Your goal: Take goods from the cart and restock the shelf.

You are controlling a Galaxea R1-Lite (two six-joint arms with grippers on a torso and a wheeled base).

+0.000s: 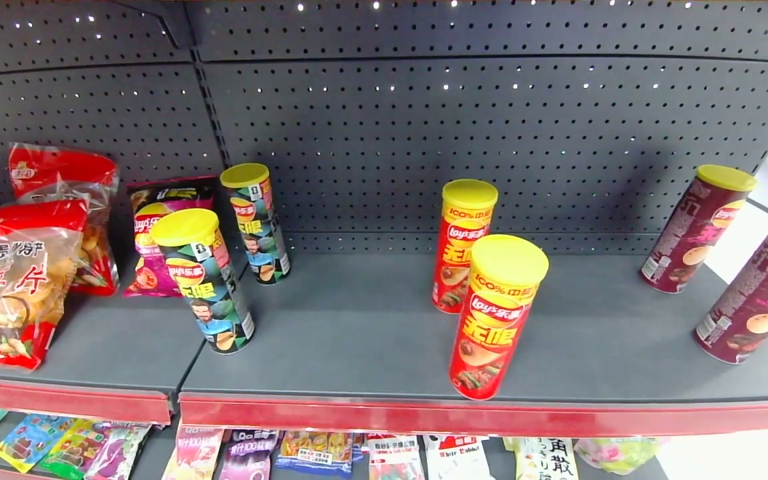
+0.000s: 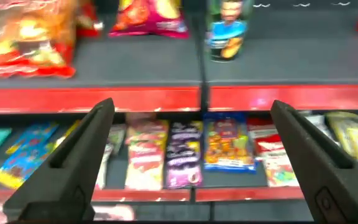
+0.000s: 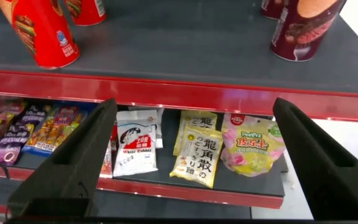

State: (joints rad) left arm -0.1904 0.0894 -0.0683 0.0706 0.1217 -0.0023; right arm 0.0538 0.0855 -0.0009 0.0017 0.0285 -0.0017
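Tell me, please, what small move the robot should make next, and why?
Probably draw both arms back from the shelf and turn for the cart: the left claw and right claw are open and hold nothing, and bare room lies between the front red can and the front maroon can.

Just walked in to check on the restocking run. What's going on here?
Nothing is being handled right now. The robot faces the shelf with its left hand and right hand both open and empty, pointed at the shelf's red front edge. On the shelf stand two dark cans at the left, two red cans in the middle and two maroon cans at the right, with snack bags at the far left.
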